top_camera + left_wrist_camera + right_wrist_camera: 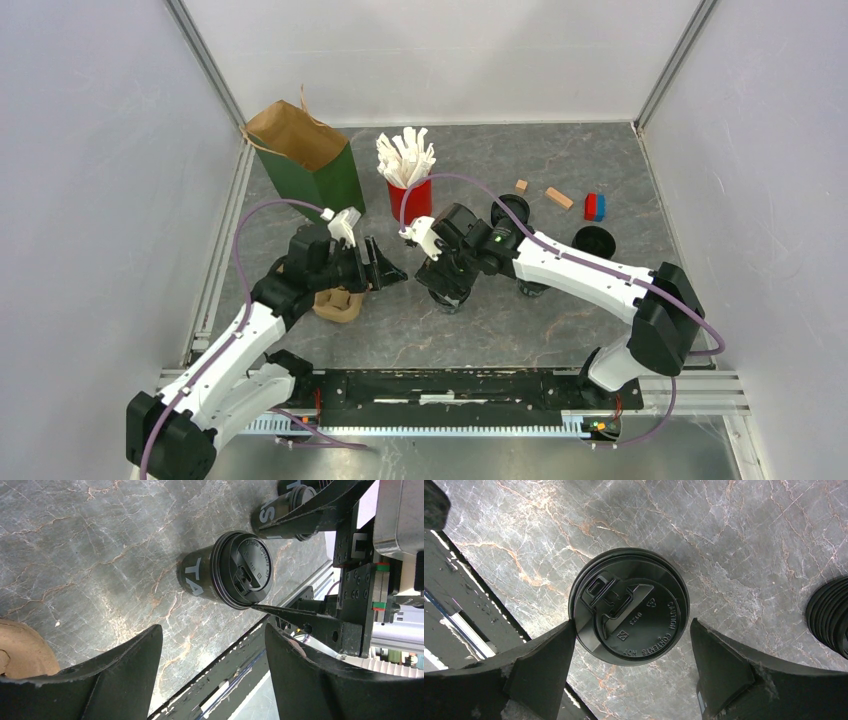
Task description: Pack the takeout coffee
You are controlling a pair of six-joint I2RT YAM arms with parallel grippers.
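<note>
Black paper cup [197,575], short, white lettering on the side: upright near the middle of the grey marbled worktop [100,555], well apart from the bag.
Flat round black lid [629,607]: seated level on the cup, sip flap facing up.
Right gripper [632,624]: directly above the cup; jaws wide, one on each side of the lid, a gap visible on one side, nothing clamped.
Left gripper [212,645]: near the cup and aimed toward it; jaws wide, empty.
Green paper bag [305,160]: upright at the far left of the worktop, mouth open.
Red cup of white sticks [410,190]: between the bag and the grippers.
Second black lettered cup [272,512]: just beyond the right gripper's far finger.
Stack of black lids [829,615]: near the cup, at the edge of the right wrist view.
Tan object [335,303]: beneath the left arm; kind not clear.
Step in hand: judged as the grasp of the capped cup by the right gripper, closing not yet done.
Next move: probably a gentle squeeze on the paper wall below the lid rim, then a straight lift, a carry past the red cup, and an upright descent through the bag's mouth.
</note>
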